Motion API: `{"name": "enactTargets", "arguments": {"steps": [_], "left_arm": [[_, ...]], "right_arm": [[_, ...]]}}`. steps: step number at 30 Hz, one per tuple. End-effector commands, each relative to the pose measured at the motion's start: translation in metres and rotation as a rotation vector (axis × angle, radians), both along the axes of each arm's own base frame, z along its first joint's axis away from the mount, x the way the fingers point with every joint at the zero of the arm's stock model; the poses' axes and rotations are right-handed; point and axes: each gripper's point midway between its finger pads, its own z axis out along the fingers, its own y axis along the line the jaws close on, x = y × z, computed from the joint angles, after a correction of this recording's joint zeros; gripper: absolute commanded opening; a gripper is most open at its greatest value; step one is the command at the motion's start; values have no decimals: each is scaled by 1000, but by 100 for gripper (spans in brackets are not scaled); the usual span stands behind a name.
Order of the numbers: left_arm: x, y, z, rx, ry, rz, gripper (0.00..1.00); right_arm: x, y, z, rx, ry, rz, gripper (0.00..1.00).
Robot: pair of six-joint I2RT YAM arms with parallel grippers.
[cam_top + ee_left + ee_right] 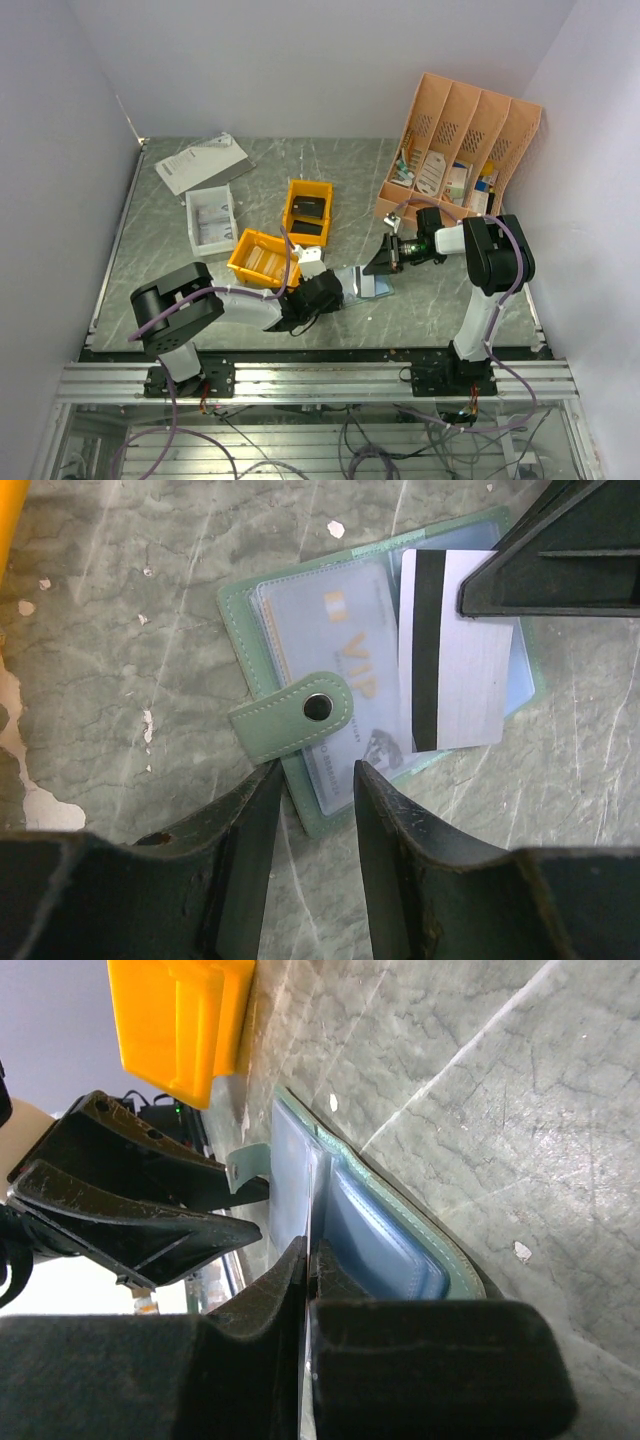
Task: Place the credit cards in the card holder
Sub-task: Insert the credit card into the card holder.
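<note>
The left gripper (315, 780), jaws apart and empty, has its tips at the near edge of the card holder (300, 630), which lies open on the table (120, 630), beside its snap tab (290, 715). The right gripper (308, 1260) pinches a striped credit card (455, 670) over the holder. Best to pin the holder, lower the card's leading edge and slide it under a pocket lip.

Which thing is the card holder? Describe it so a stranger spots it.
From the peach desk organiser at the table's far right, come to the near middle. There lies the card holder, opened flat: the only grey-green wallet, snap tab showing, beside yellow bins.
</note>
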Motion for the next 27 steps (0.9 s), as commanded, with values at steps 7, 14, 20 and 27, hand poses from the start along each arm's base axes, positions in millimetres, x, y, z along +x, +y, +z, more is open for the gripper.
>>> {"name": "enactTargets", "arguments": {"steps": [7, 14, 20, 27], "left_arm": [[-18, 26, -45, 155, 98, -30, 47], [-17, 26, -44, 161, 96, -30, 47], [-15, 24, -43, 167, 96, -38, 47], [-15, 24, -43, 173, 96, -39, 47]], "right_arm": [[-1, 3, 1, 5, -14, 26, 0], [-7, 0, 2, -20, -6, 26, 0], [-5, -1, 1, -43, 1, 12, 0], [-4, -3, -12, -85, 68, -13, 0]]}}
